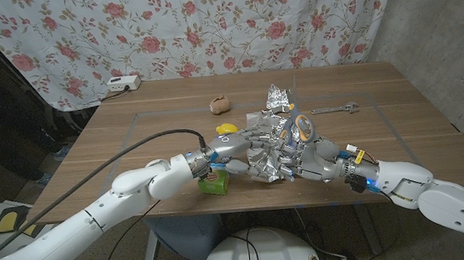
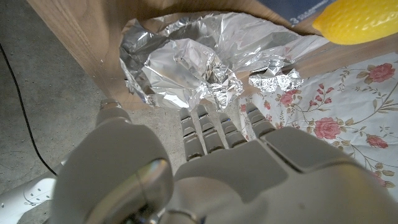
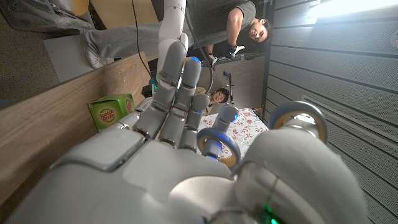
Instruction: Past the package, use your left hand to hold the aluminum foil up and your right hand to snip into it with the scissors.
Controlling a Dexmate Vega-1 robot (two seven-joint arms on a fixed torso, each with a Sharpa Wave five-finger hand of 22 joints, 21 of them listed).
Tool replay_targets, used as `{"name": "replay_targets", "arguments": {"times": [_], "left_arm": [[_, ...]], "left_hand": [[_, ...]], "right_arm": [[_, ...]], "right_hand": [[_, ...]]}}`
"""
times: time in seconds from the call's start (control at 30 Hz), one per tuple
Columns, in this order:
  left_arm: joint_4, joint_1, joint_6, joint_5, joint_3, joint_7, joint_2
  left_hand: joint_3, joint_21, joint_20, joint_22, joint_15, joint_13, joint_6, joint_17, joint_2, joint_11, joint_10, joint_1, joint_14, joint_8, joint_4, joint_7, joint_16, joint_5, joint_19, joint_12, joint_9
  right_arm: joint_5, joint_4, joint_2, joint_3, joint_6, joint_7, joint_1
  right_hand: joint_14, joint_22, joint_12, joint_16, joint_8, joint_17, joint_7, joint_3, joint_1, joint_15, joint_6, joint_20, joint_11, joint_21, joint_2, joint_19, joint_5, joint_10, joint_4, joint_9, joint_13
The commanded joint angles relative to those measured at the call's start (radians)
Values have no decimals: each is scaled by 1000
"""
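Left hand (image 1: 246, 145) grips the foil (image 1: 277, 147) above the bench (image 1: 132, 147). Right hand (image 1: 305, 150) holds the scissors (image 1: 302, 126).

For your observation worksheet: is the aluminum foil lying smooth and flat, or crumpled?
Crumpled: the aluminum foil bunches in creased folds between the left hand and right hand.

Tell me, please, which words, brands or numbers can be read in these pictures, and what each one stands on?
"Scotch-Brite", red on yellow, on the green box in the right wrist view; the small print around it is too blurred to read.
Green box in the head view: its label is too small to read.
Blue package behind the foil: print too small to read.
No other text is legible.
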Motion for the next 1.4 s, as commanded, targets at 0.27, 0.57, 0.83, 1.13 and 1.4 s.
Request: {"name": "replay_targets", "arguments": {"times": [0.27, 0.57, 0.83, 1.13, 1.4], "left_arm": [[16, -20, 25, -14, 34, -35, -15], [25, -27, 41, -17, 47, -52, -20], [35, -36, 50, -21, 60, -66, -24], [40, -45, 64, -11, 74, -77, -27], [37, -41, 84, 12, 80, -69, -22]], "left_hand": [[0, 10, 9, 1, 72, -6, 26, -2, 2, -19, 7, 7, 51, 6, -12, 0, 3, 7, 34, 5, 3], [1, 12, 17, 0, 111, -12, 39, -7, 5, -39, 3, 15, 111, 7, -19, -12, 9, 6, 55, 4, 3], [3, 12, 22, 0, 88, -13, 57, -8, 9, -45, 26, 17, 153, 11, -22, -15, 13, 4, 66, 14, 3], [40, 13, 12, 1, 22, -9, 92, -9, 53, -65, 65, 74, 248, 14, -50, -15, 22, -3, 89, 31, 4], [99, 20, -4, 2, -85, 1, 123, -13, 99, -76, 117, 157, 376, 16, -97, -23, 27, -11, 137, 50, 6]], "right_arm": [[5, 1, -4, 14, 0, 8, -10], [8, 7, -3, 17, -4, 16, -7], [8, 14, 2, 18, -5, 24, -5], [7, 14, 3, 24, -5, 22, -8], [12, 13, 5, 24, -13, 20, -5]], "right_hand": [[1, 2, -2, -1, 4, 7, 78, -11, 16, -78, -65, -31, -9, -6, 0, 9, -4, 5, 3, -3, 1], [1, 4, 0, -4, 6, 7, 77, -14, 19, -78, -67, -31, -8, -6, 4, 9, -4, 5, 5, 0, 7], [1, 4, -2, -6, 6, 8, 78, -16, 20, -77, -66, -32, -8, -7, 5, 9, -4, 5, 6, 0, 6], [4, 6, -2, -10, 4, 10, 76, -23, 26, -77, -65, -32, -9, -9, 10, 9, -5, 6, 9, -2, 11], [5, 5, -3, -12, 6, 13, 77, -29, 29, -78, -67, -34, -10, -12, 14, 10, -6, 7, 13, 1, 12]]}}
